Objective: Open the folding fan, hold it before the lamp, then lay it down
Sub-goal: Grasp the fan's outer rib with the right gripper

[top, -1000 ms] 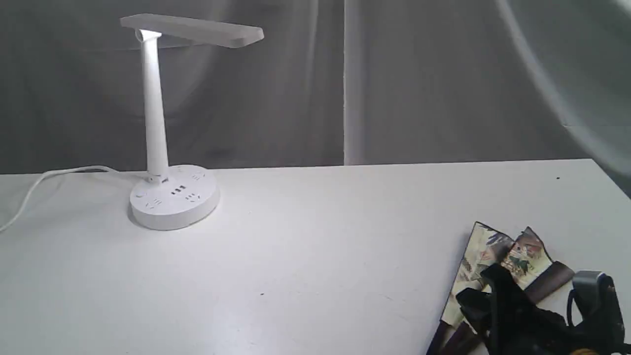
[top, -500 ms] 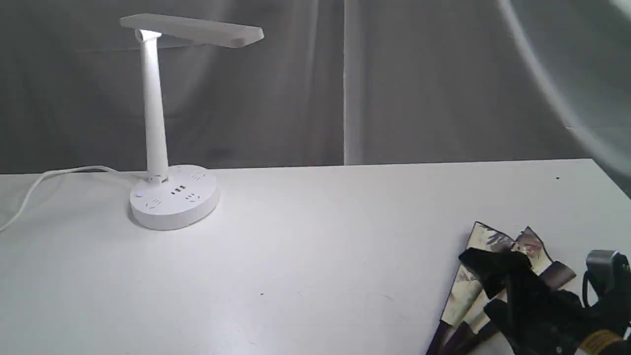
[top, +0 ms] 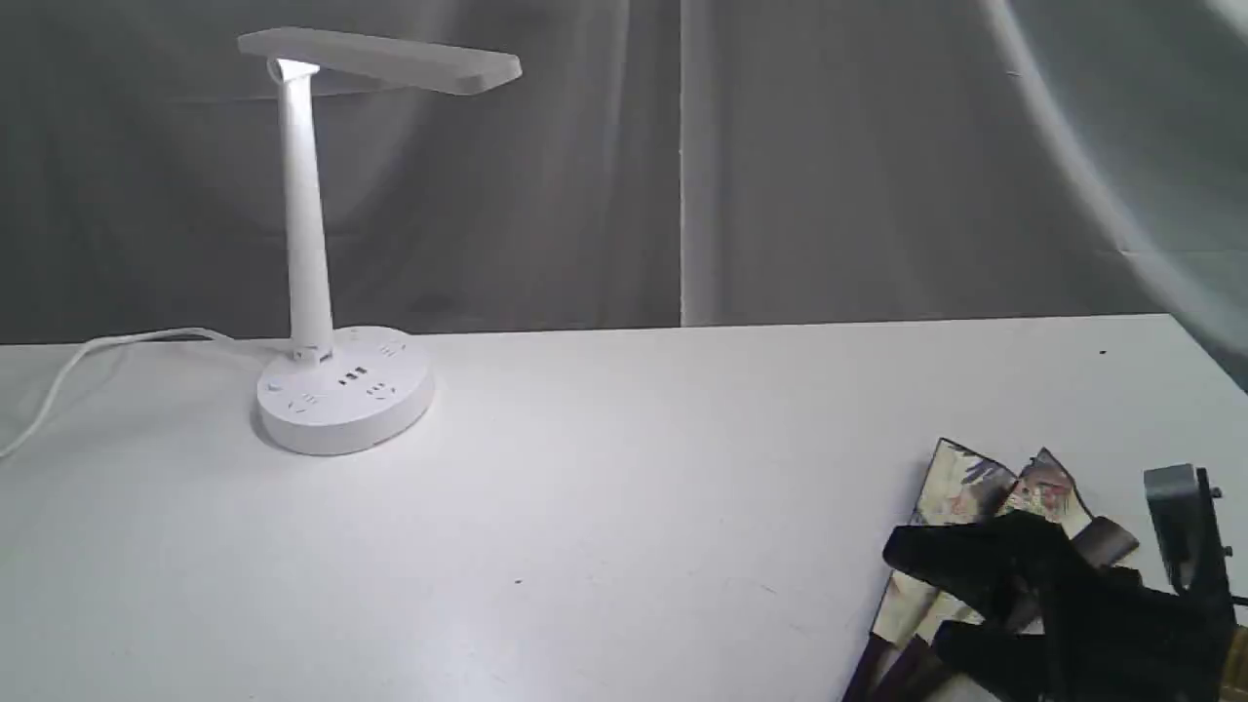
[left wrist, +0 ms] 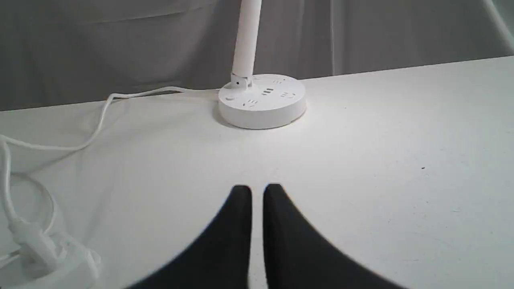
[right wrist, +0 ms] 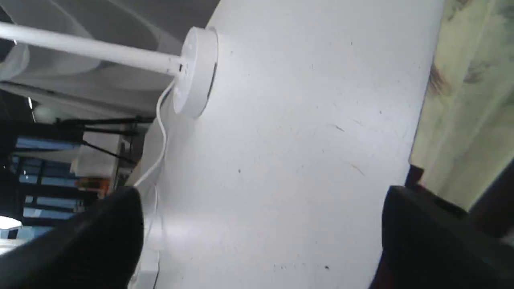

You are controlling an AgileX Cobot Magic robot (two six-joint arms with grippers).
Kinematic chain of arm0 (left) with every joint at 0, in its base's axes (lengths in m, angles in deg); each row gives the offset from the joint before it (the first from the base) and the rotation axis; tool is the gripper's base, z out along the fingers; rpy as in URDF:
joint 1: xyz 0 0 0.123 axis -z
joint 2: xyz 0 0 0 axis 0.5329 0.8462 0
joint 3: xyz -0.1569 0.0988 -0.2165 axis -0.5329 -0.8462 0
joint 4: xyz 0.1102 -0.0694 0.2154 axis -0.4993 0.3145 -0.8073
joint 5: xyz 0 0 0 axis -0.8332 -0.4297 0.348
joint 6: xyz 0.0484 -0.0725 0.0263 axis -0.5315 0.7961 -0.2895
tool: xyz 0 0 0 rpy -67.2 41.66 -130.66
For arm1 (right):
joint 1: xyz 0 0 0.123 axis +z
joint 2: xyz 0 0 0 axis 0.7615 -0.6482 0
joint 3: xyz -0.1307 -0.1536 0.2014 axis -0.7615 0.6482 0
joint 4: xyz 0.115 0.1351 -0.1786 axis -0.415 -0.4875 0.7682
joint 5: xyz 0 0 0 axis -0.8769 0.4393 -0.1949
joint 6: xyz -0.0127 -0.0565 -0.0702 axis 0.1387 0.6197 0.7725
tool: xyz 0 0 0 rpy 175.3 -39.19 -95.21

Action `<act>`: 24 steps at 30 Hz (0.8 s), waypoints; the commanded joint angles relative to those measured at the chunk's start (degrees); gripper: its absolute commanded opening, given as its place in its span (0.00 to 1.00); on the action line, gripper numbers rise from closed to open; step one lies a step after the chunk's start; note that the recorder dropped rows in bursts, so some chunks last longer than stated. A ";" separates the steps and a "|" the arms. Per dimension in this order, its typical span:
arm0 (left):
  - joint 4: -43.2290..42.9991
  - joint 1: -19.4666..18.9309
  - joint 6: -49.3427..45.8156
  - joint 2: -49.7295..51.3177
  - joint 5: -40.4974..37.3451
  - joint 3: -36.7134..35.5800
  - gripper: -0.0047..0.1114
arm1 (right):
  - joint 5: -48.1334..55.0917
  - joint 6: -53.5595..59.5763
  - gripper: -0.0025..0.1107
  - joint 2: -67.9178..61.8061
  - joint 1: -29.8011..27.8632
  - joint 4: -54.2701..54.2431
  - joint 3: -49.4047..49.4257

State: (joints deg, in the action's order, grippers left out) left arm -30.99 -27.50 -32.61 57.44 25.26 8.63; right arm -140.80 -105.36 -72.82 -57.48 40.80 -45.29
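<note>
The folding fan (top: 960, 487) lies partly spread on the white table (top: 624, 468) at the near right, its painted cream leaf up and its dark ribs toward the front edge. My right gripper (top: 926, 597) hovers over the fan's lower part, open, with nothing between its fingers. In the right wrist view the right gripper (right wrist: 261, 204) shows wide-apart fingers, with the fan (right wrist: 461, 100) beside one of them. The lamp (top: 307, 214) stands at the far left. In the left wrist view the left gripper (left wrist: 257, 192) is shut and empty above bare table, facing the lamp (left wrist: 263, 100).
The lamp's white cord (top: 58, 375) trails off the table's left side and ends at a white plug and coil (left wrist: 36, 245). A grey curtain (top: 682, 166) hangs behind the table. The table's right edge runs close to the fan.
My right gripper has opened and let go of the fan, then turned and shifted slightly left over it. The fan stays on the table. The left gripper has not moved.
</note>
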 commanded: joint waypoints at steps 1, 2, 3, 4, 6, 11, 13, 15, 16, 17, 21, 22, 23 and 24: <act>0.16 -0.21 0.32 -0.23 0.47 -0.25 0.09 | 0.42 -1.65 0.73 0.45 -2.26 6.92 -0.13; 0.16 -0.21 0.32 -0.23 0.47 -0.25 0.09 | 0.55 -2.09 0.73 0.45 -2.84 7.99 -0.13; 0.16 -0.21 0.32 -0.23 0.47 -0.25 0.09 | 0.99 -2.09 0.73 0.45 -3.27 8.87 -0.13; 0.16 -0.21 0.32 -0.23 0.47 -0.25 0.09 | 1.75 -2.09 0.73 0.45 -3.54 9.74 -0.13; 0.16 -0.21 0.32 -0.23 0.47 -0.25 0.09 | 5.76 -2.36 0.73 0.45 -3.54 10.80 -0.13; 0.16 -0.21 0.32 -0.23 0.47 -0.25 0.09 | 18.00 -11.10 0.73 0.45 -3.54 9.32 -0.13; 0.16 -0.21 0.32 -0.23 0.47 -0.25 0.09 | 19.58 -11.21 0.73 0.45 -3.54 5.21 -0.13; 0.16 -0.21 0.32 -0.23 0.47 -0.25 0.09 | 19.76 -11.10 0.73 0.45 -3.54 1.95 -0.13; 0.16 -0.21 0.32 -0.23 0.47 -0.25 0.09 | 19.53 -10.87 0.73 0.45 -3.54 0.72 -0.13; 0.16 -0.21 0.32 -0.23 0.47 -0.25 0.09 | 19.45 -10.87 0.73 0.45 -3.54 -0.28 -0.13; 0.16 -0.21 0.32 -0.23 0.47 -0.25 0.09 | 19.45 -10.87 0.73 0.45 -3.14 -2.46 -0.13; 0.16 -0.21 0.32 -0.23 0.47 -0.25 0.09 | 19.61 -10.87 0.73 0.45 -2.77 -2.98 -0.13; 0.16 -0.21 0.32 -0.23 0.47 -0.25 0.09 | 20.20 -10.87 0.73 0.45 -1.72 -3.95 -0.13; 0.16 -0.21 0.32 -0.23 0.47 -0.25 0.09 | 20.70 -10.87 0.73 0.34 -0.94 -5.27 -0.13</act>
State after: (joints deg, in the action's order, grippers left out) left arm -30.99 -27.50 -32.61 57.44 25.26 8.63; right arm -125.22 -116.54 -72.11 -59.35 37.36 -45.38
